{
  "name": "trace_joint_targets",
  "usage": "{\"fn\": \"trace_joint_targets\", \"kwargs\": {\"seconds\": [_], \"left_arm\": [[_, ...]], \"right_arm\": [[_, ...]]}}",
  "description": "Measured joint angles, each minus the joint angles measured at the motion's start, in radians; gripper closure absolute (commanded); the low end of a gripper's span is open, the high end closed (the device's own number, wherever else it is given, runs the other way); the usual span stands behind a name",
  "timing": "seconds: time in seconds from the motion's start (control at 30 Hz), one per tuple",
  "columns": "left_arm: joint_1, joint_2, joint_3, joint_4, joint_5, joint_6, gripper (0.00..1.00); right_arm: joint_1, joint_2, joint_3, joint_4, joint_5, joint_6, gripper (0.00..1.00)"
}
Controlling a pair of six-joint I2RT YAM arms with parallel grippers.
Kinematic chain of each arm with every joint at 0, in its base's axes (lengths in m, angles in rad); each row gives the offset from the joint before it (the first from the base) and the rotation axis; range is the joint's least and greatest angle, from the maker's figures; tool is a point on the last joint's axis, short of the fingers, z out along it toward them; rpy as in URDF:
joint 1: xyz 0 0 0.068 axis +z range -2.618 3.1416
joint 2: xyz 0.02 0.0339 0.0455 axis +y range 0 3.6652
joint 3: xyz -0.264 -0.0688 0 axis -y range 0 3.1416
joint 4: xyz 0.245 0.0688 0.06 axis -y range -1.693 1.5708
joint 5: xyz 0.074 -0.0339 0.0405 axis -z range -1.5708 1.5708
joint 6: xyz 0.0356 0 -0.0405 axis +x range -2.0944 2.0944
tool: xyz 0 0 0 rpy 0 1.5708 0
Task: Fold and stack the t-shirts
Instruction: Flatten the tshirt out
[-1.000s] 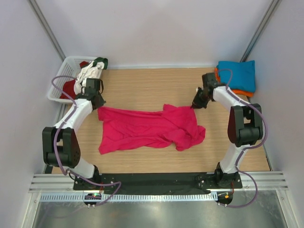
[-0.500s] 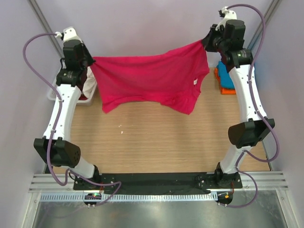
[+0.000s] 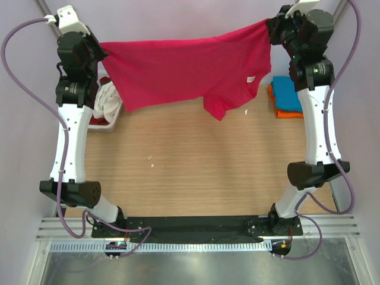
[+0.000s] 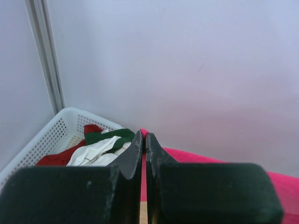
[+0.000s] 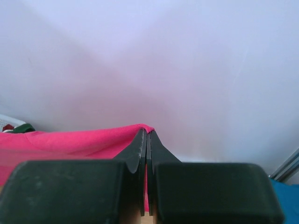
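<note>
My left gripper (image 4: 144,136) has its jaws pressed together on one top corner of the magenta-pink t-shirt (image 3: 184,65). My right gripper (image 5: 147,133) pinches the other corner in the same way, so the shirt hangs stretched between them, lifted off the table (image 3: 208,172). The white basket (image 4: 60,126) in the far left corner holds a white shirt (image 4: 93,154), a dark red shirt (image 4: 51,159) and a green shirt (image 4: 110,136), crumpled together. The left wrist view shows these clearly, but from the top the left arm and the hanging cloth cover most of the basket. The top view shows the folded teal-blue shirt (image 3: 291,92) lying on the orange shirt (image 3: 288,114) at the far right, partly behind the right arm.
</note>
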Motion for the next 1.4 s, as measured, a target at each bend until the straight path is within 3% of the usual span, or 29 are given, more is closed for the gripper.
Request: {"fn": "trace_joint_targets", "kwargs": {"seconds": [0.67, 1.4], "left_arm": [[0.000, -0.051, 0.017, -0.048, 0.016, 0.000, 1.00], [-0.013, -0.390, -0.042, -0.225, 0.040, -0.023, 1.00]], "right_arm": [[0.004, -0.114, 0.005, -0.016, -0.006, -0.042, 0.99], [0.004, -0.439, -0.084, -0.190, -0.053, -0.015, 0.99]]}}
